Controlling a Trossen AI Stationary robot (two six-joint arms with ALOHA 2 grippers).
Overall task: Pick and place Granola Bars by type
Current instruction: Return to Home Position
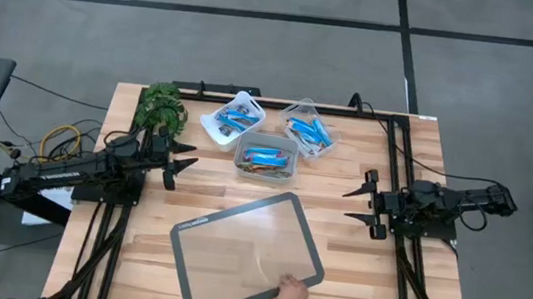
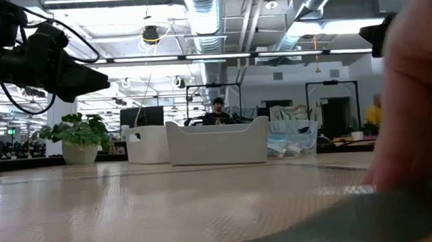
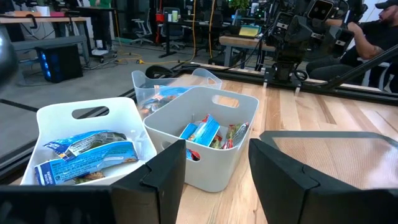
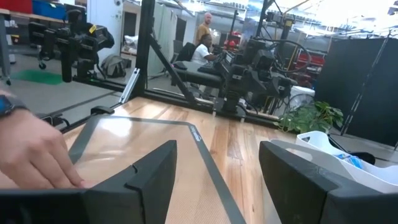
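Observation:
The Granola Bars lie in three tubs at the far middle of the table. Blue ones fill a white tub (image 1: 233, 119) (image 3: 87, 155) and a clear tub (image 1: 307, 129). Blue and orange-brown ones (image 3: 208, 132) lie in the nearer tub (image 1: 266, 158). My left gripper (image 1: 182, 165) (image 3: 217, 168) hovers open at the table's left, pointing level toward the tubs. At the table's right my right gripper (image 1: 361, 203) (image 4: 217, 168) is open too and points level across the table. Neither holds anything.
A grey-rimmed clear tray (image 1: 248, 253) lies flat on the near middle of the table. A person's hand (image 1: 290, 295) (image 4: 31, 155) rests on its near right corner. A potted plant (image 1: 162, 105) stands at the far left corner. Bare wood shows between tray and tubs.

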